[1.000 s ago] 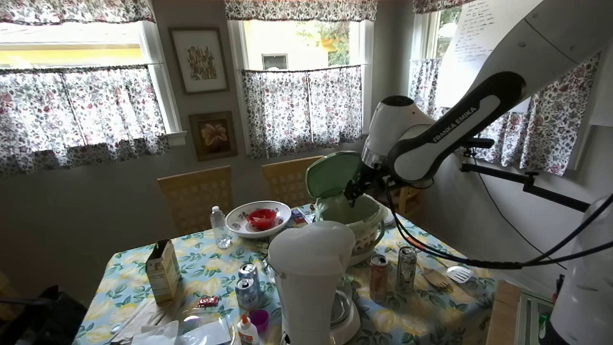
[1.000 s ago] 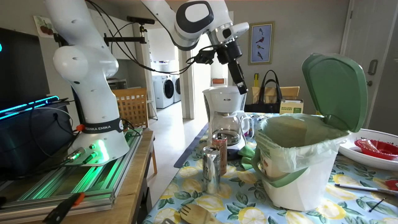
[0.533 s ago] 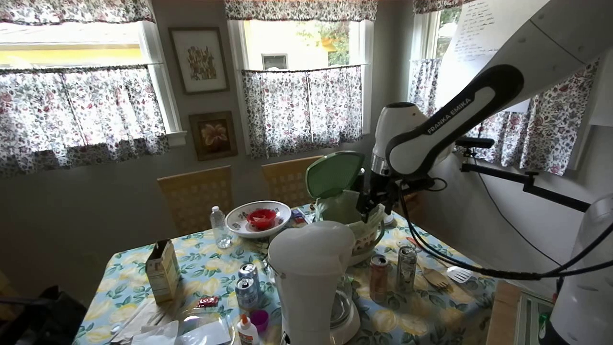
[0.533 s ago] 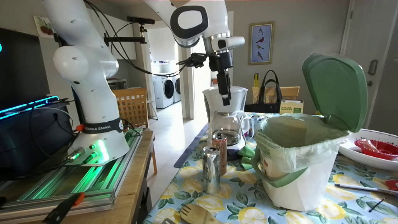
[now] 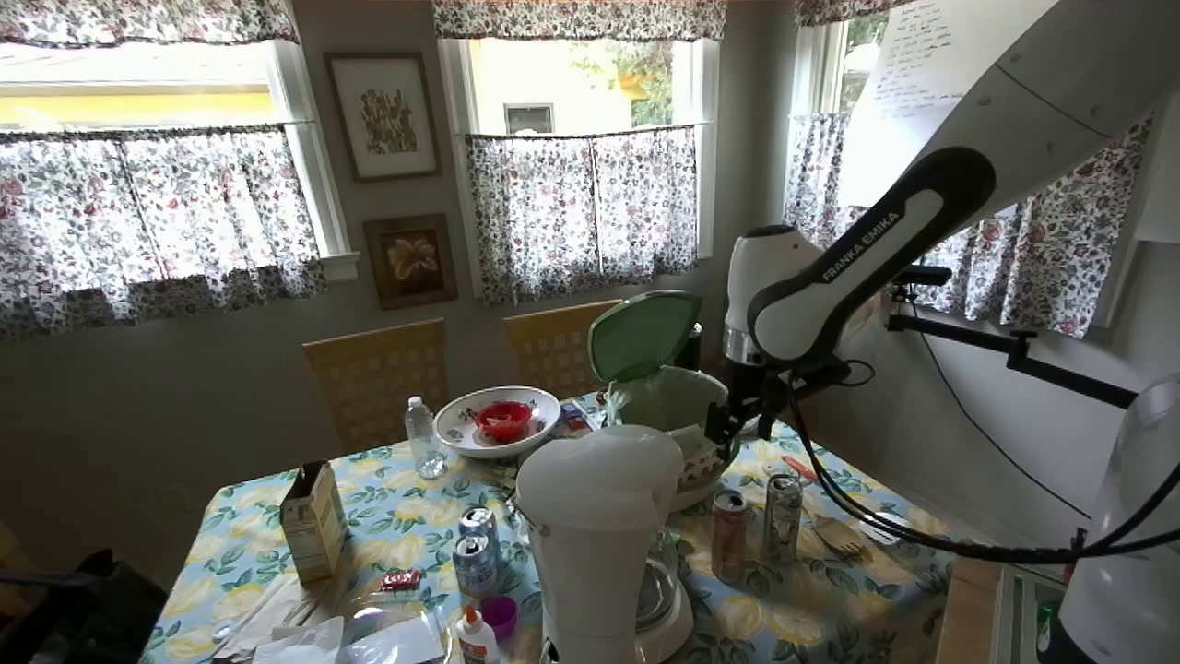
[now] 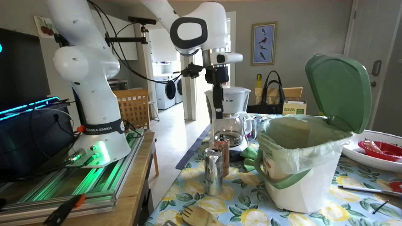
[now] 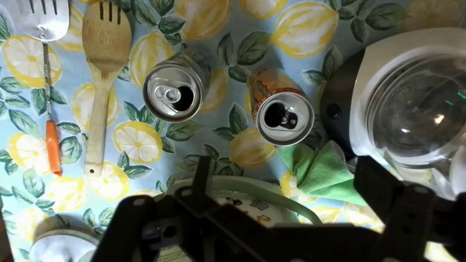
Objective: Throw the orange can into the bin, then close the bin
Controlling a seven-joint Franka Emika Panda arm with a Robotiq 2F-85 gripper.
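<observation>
My arm [image 6: 191,31] bends out over the table [image 6: 243,197], and my gripper [image 7: 285,169] points down near the bin [image 6: 311,197], two fingers [image 7: 202,174] spread wide. The orange can [image 7: 283,102] stands upright on the table, top opened, between a silver can [image 7: 178,87] and the coffee maker [image 6: 233,103]. The bin's green lid [image 6: 342,91] is tipped back; a pale bag [image 6: 292,157] lines the inside and hangs over the rim, and I can't tell what lies at the bottom. Near it, a white bowl [image 5: 455,427] holds a red dish [image 5: 504,421].
</observation>
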